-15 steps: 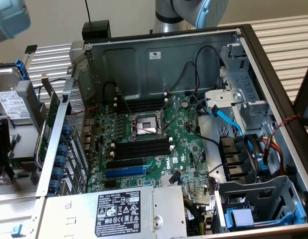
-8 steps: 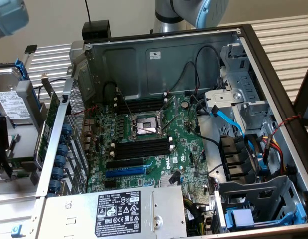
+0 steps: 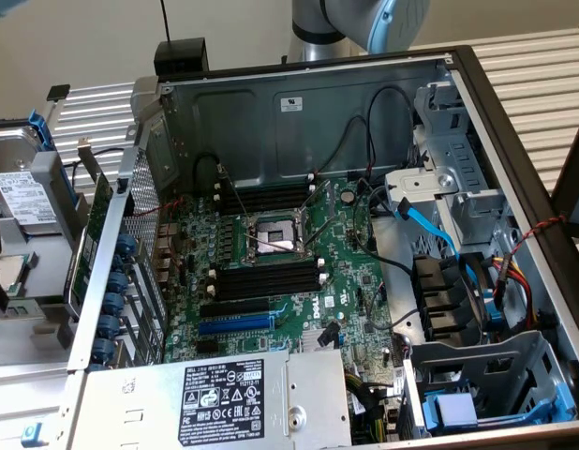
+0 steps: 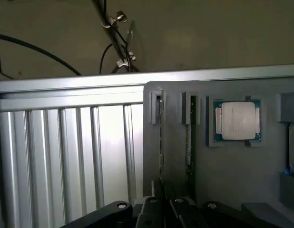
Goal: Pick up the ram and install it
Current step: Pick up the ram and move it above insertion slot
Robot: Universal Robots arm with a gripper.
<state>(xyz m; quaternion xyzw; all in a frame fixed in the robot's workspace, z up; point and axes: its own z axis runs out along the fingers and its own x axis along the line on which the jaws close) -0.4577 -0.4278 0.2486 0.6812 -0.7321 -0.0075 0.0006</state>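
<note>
While the case [image 3: 299, 112] lies open with its board [image 3: 289, 272] bare, the work is at the pick-up step: nothing has been lifted yet. The arm [image 3: 350, 19] rises beyond the far wall of the case, and part of its claw shows at the left edge of the exterior view.

The wrist view looks down on a grey tray [image 4: 232, 175] set on a ribbed metal table [image 4: 66, 152], outside the case. The ram [image 4: 161, 142] stands on edge in a narrow slot of the tray, with a second stick [image 4: 188, 142] in the slot just beside it and a processor [image 4: 237, 120] in a square pocket past that. The gripper [image 4: 165, 209] hangs over the tray near one end of the two sticks, touching neither as far as I can see. Whether the claw is spread or pressed together I cannot tell.

To my eye the pick calls for care in lining up. The sticks are thin and close together, so the claw must straddle one alone and lift it straight out. Both black slot banks [image 3: 269, 277] look empty.
</note>
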